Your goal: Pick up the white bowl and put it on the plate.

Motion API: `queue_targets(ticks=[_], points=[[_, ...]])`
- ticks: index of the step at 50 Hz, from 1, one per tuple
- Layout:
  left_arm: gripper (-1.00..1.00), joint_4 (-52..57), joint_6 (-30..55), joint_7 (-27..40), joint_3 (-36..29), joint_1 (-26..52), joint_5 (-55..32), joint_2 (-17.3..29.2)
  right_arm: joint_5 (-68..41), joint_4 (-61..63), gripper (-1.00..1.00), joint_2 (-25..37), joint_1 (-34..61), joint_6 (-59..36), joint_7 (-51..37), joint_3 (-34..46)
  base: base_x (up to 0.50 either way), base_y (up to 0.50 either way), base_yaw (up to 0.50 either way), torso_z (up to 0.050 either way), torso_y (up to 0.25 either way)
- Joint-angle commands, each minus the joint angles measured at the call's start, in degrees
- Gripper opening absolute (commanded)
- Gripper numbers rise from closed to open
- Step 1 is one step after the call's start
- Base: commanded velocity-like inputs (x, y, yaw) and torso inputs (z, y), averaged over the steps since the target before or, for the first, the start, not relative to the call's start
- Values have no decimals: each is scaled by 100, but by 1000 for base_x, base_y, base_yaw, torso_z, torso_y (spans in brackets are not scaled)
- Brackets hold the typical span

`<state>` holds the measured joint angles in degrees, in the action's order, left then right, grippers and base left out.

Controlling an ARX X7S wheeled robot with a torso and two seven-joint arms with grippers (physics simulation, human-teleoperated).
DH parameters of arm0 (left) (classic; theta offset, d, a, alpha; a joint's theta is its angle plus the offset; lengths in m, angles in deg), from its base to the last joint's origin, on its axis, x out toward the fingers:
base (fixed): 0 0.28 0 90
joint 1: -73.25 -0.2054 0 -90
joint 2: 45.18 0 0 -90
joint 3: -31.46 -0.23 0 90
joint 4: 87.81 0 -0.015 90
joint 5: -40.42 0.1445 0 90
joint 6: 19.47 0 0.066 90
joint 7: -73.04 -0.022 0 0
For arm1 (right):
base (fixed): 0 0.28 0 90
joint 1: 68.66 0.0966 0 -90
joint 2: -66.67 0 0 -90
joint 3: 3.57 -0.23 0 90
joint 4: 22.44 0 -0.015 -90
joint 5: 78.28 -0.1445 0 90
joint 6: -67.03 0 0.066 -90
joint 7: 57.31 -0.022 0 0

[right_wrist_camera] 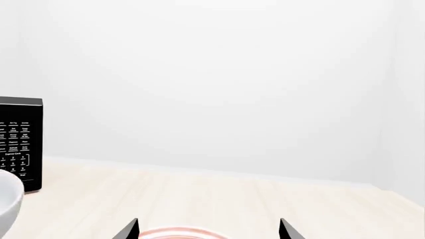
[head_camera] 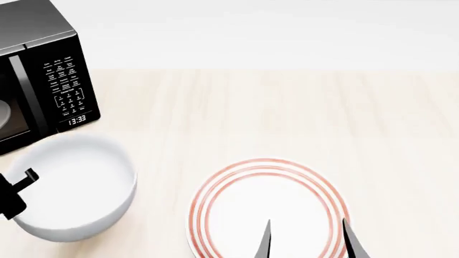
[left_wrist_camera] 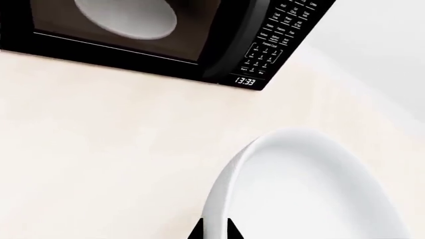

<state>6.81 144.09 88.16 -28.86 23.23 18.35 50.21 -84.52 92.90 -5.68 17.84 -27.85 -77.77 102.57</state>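
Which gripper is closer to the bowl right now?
Left. The left gripper is at the bowl's rim, its jaws either side of the wall in the left wrist view. The right gripper hangs open over the plate, well away from the bowl.

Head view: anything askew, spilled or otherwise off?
No: the white bowl sits upright on the counter, with the left tool at its rim. Nothing is spilled or damaged. The plate lies flat beneath the open right tool, and the microwave stands square.
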Motion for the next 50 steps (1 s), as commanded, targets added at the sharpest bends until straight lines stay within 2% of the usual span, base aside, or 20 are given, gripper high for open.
queue_targets(ticks=[1, 18, 30, 50], points=[[-100, 487, 409, 117, -2, 276, -409, -169, -12, -15, 100, 18, 12, 5, -20, 18, 0, 0, 0, 0, 0], [-100, 367, 428, 413, -254, 614, -738, -471, -23, -39, 100, 41, 14, 25, -49, 47, 0, 0, 0, 0, 1], [-100, -220, -113, 1240, -970, 794, -1768, -499, -46, -46, 100, 60, 17, 30, -75, 50, 0, 0, 0, 0, 0], [-100, -1098, -1077, 1851, -2374, 1062, -2790, -482, -66, -65, 100, 86, 12, 60, -112, 80, 0, 0, 0, 0, 0]])
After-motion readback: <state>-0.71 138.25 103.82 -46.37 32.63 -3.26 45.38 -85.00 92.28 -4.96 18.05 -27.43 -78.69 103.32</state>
